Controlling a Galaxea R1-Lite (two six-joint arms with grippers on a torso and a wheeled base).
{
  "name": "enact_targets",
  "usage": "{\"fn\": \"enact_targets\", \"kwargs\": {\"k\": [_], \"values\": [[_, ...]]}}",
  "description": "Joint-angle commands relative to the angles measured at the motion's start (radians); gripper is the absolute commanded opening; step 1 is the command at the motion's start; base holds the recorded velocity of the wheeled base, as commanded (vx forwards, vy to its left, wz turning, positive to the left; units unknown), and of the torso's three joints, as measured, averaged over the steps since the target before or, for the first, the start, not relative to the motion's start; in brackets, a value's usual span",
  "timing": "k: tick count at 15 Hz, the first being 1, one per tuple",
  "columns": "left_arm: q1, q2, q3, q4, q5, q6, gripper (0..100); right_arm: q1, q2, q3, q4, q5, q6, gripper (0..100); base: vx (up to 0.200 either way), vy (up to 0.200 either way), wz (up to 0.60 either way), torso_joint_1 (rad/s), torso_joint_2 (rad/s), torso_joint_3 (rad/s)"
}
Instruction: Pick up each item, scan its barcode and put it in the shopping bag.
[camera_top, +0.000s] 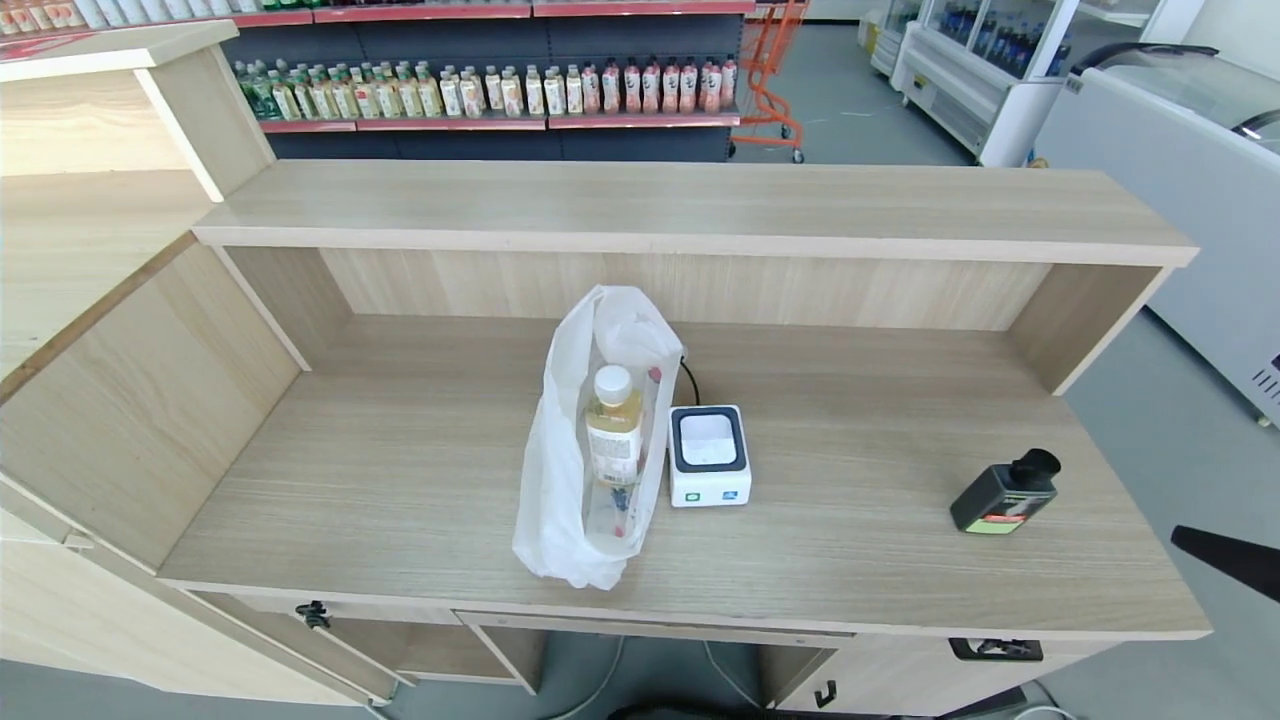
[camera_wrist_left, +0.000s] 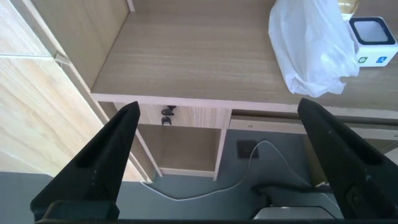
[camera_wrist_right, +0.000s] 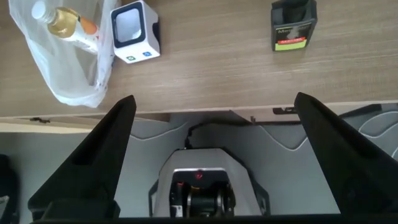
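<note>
1. The left gripper (camera_wrist_left: 219, 109) hangs out past the counter's front edge at its left end, released, its two dark fingers spread wide with nothing between them.
2. The white plastic shopping bag (camera_top: 545, 500) lies near the middle of the wooden counter (camera_top: 850, 560), its mouth open upward. Inside it is a bottle (camera_top: 613, 425) with a white cap, yellowish drink and a pale label whose print is too small to read. A slim item with red and orange parts lies beside the bottle.
3. The white scanner (camera_top: 709, 455) sits just beside the bag, its dark-framed window facing up. There are one green and one blue mark on its front face, and a black cable leaves its back.
4. The black bottle (camera_top: 1003, 492) with a black cap stands upright, well apart from the scanner, near the counter's right end. Its label has a red band and a pale green band; the writing is not legible.
5. The right gripper (camera_wrist_right: 214, 99) hangs out past the counter's front edge, fingers parted wide, grasping nothing.
</note>
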Motion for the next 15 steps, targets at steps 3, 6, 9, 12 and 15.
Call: {"fn": "enact_targets", "kwargs": {"k": [3,6,9,12,15], "values": [[0.001,0.0,0.0,0.0,0.0,0.0,100,-0.001,0.027,-0.001,0.001,-0.001,0.001,100,0.0,-0.2,0.0,0.009,0.0,-0.002],[0.001,0.0,0.0,0.0,0.0,-0.001,100,-0.001,0.044,-0.002,0.014,-0.003,-0.001,100,0.0,-0.2,0.0,0.005,0.0,0.004],[0.001,0.0,0.0,0.0,0.0,-0.001,100,-0.001,0.054,-0.002,0.018,-0.003,-0.001,100,0.0,-0.2,0.0,0.002,0.0,0.002],[-0.001,0.0,0.0,0.0,0.0,-0.001,100,-0.001,0.061,-0.004,0.038,-0.003,-0.007,100,0.0,-0.2,0.0,0.004,0.0,0.002],[0.001,0.0,0.0,0.0,0.0,-0.001,100,-0.015,0.114,-0.022,0.109,-0.029,-0.075,100,0.0,0.0,0.0,0.0,0.0,0.0]]}}
